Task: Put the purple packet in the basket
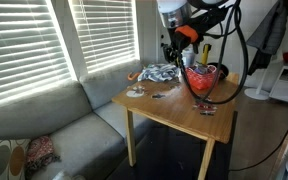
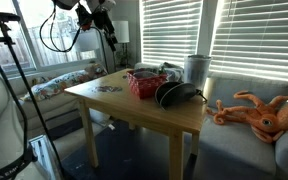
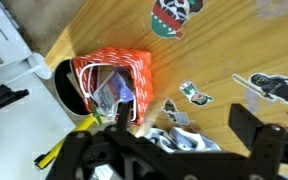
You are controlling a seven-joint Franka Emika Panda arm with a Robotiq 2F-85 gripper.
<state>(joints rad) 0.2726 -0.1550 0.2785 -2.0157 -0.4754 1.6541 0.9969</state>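
Observation:
The red basket [image 3: 112, 70] stands on the wooden table and shows in both exterior views [image 1: 204, 80] [image 2: 142, 82]. In the wrist view a purplish packet [image 3: 127, 90] lies inside it among other wrappers. My gripper [image 3: 184, 125] is open and empty. It hangs well above the table, beside the basket [image 1: 174, 45] [image 2: 109, 35]. Its dark fingers frame a crumpled blue-and-white striped cloth on the table below.
Stickers [image 3: 174, 15] lie on the table top [image 1: 174, 110]. A black bowl-like object [image 2: 176, 95] and a white cylinder [image 2: 196, 68] stand by the basket. A grey sofa [image 1: 54, 125] and window blinds flank the table. An orange octopus toy [image 2: 259, 112] lies on the sofa.

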